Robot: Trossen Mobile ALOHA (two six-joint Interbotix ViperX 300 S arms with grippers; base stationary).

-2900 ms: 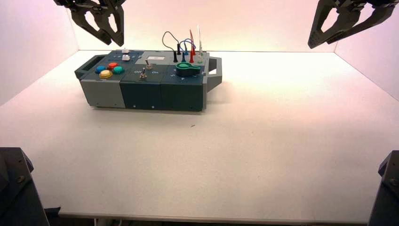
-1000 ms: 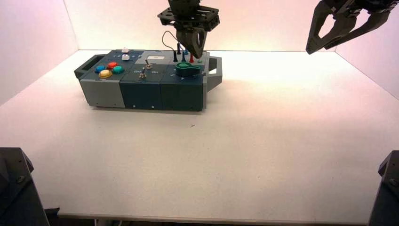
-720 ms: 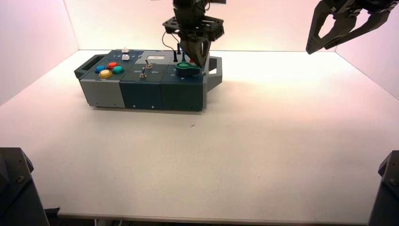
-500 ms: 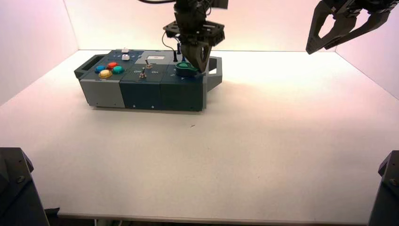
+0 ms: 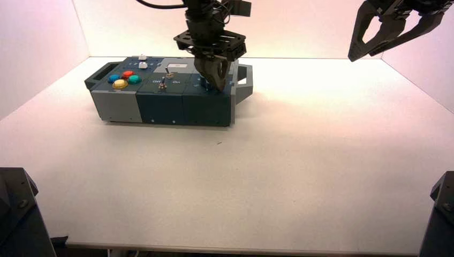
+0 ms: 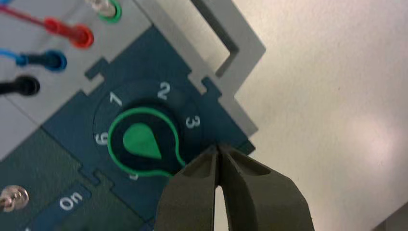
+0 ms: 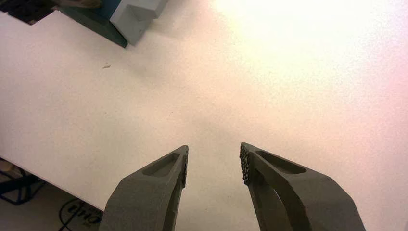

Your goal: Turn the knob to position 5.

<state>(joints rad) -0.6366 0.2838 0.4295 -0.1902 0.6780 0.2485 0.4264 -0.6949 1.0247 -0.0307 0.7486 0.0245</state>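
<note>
Left wrist view: left gripper (image 6: pixel 218 148) is clenching on nothing; knob (image 6: pixel 141 139) is lying just beside it, tab pointing pincer-ward — likely needing a push away, toward 5 — right gripper (image 7: pixel 214 161) is idling well apart.

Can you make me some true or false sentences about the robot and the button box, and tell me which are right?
1. The left end effector is at the green-edged knob. True.
2. The knob's pointed tab points at the 1. False: it points away from the 1, toward the side where the left end effector is.
3. The left end effector's fingertips are wide apart. False: they are shut together.
4. The right end effector is off to the right, away from the box. True.
5. The yellow button is on the left part of the box. True.
6. The red wire's plug is lying on the table. False: it is plugged into the box.
</note>
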